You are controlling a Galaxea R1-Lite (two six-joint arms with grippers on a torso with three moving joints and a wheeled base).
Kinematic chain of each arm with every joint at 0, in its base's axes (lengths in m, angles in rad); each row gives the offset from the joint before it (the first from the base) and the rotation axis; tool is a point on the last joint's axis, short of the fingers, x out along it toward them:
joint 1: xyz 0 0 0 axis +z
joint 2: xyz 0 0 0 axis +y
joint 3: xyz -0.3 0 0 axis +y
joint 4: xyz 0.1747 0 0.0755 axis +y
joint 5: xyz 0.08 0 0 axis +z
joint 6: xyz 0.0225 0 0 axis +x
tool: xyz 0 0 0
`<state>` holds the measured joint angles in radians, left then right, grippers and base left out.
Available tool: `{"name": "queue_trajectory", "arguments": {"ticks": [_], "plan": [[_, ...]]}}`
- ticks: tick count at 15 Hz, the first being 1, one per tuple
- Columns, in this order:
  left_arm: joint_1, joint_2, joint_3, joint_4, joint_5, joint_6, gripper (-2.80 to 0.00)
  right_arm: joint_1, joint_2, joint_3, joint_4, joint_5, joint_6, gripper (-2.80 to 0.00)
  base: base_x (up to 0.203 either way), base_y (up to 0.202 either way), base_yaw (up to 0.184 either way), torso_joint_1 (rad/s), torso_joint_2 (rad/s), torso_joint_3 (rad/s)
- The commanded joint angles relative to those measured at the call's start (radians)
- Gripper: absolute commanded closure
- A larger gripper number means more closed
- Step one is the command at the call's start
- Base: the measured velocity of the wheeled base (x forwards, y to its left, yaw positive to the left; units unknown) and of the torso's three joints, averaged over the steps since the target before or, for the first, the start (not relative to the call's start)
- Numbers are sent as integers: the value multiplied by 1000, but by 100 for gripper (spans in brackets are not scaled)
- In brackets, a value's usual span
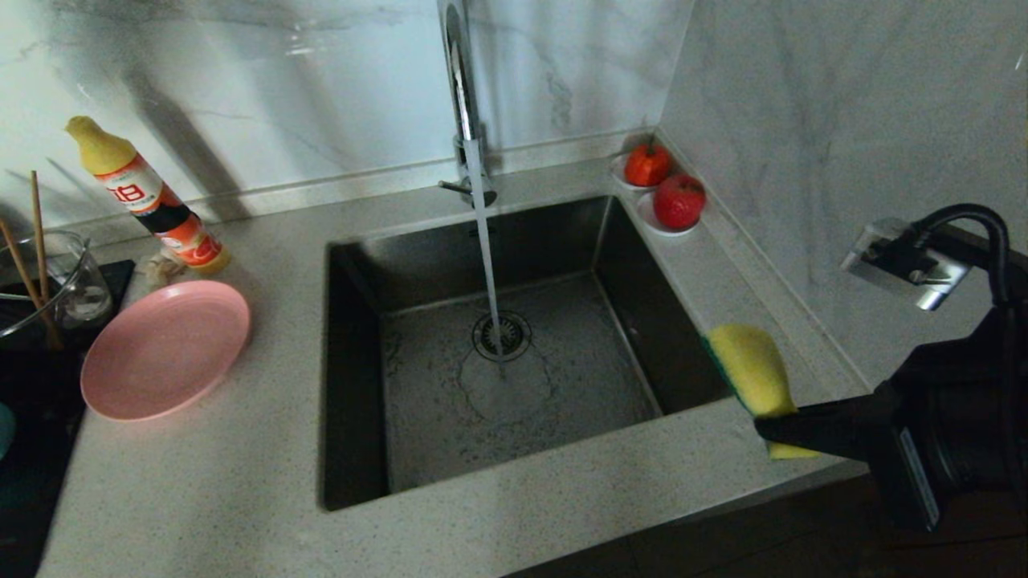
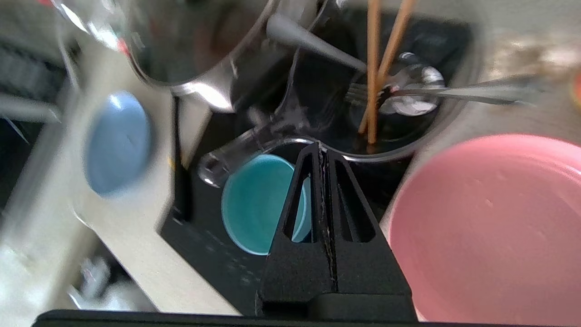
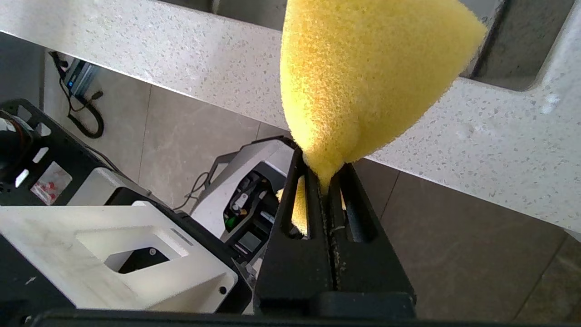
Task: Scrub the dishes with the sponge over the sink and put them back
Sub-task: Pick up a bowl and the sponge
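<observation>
The pink plate [image 1: 165, 349] lies on the counter left of the sink [image 1: 450, 417], whose tap [image 1: 466, 104] runs water onto the drain. At the sink's right rim, above the counter edge, my right gripper [image 1: 775, 425] is shut on the sponge [image 1: 755, 369], yellow face up with a green edge. In the right wrist view the sponge [image 3: 363, 72] bulges out from the right gripper [image 3: 323, 172]. My left gripper [image 2: 320, 147] is shut and empty, hovering over the teal bowl [image 2: 254, 204] on a black surface, with the pink plate [image 2: 490, 227] beside it. It is outside the head view.
A glass cup with chopsticks [image 1: 56, 281] and a detergent bottle [image 1: 148, 197] stand behind the plate. Red fruits on saucers [image 1: 679, 201] sit at the sink's back right corner. My right arm's wrist camera is in front of the right wall. A steel pot [image 2: 190, 41] is near the cup [image 2: 399, 91].
</observation>
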<state>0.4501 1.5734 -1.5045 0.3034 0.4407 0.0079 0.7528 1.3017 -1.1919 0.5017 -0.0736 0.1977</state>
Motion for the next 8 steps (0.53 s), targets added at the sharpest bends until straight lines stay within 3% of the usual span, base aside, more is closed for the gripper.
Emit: {"name": "queue_trajectory", "arguments": {"ticks": [1, 6, 8], "plan": [[101, 96, -46, 27, -86, -67, 0, 0, 24, 0, 3, 0, 2, 0, 0, 0, 0, 0, 0, 0], [260, 108, -60, 60, -292, -180, 0, 0, 31, -3, 3, 0, 2, 0, 0, 0, 0, 0, 0, 0], [319, 109, -63, 92, -409, -250, 0, 0, 37, -7, 3, 0, 2, 0, 0, 0, 0, 0, 0, 0]]}}
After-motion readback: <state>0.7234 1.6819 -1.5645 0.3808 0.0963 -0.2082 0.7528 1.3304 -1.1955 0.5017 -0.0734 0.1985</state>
